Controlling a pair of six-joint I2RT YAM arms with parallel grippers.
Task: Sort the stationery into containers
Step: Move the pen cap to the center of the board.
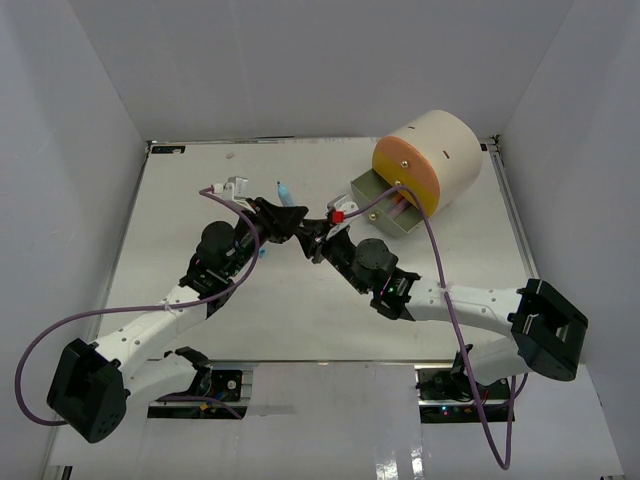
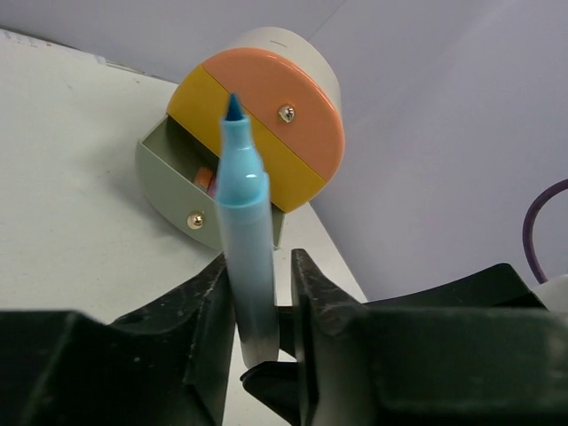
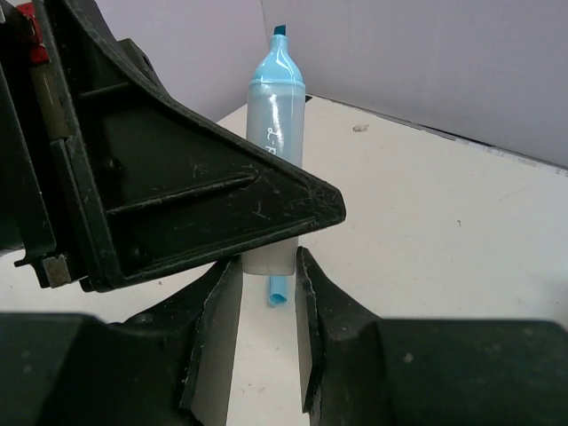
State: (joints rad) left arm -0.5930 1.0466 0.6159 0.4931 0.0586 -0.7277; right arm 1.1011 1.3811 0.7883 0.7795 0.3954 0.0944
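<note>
A light-blue highlighter (image 2: pixel 244 222), uncapped with its tip up, stands between both grippers over the middle of the table. My right gripper (image 3: pixel 266 264) is shut on its pale lower end (image 3: pixel 269 253). My left gripper (image 2: pixel 260 266) surrounds its barrel higher up: the barrel rests against one finger and a thin gap shows at the other. From above, the tip (image 1: pixel 284 190) pokes out past the meeting grippers (image 1: pixel 298 222). A small blue cap (image 3: pixel 278 290) lies on the table below. The containers are one cream cylinder (image 1: pixel 445 140) with orange (image 2: pixel 284 106) and yellow (image 2: pixel 240 133) drawers closed.
The grey-olive drawer (image 2: pixel 169 186) is pulled out toward the grippers, with orange and purple pieces (image 2: pixel 204 177) inside. White walls enclose the table on three sides. A purple cable (image 1: pixel 440 260) from the right arm runs past the drawer.
</note>
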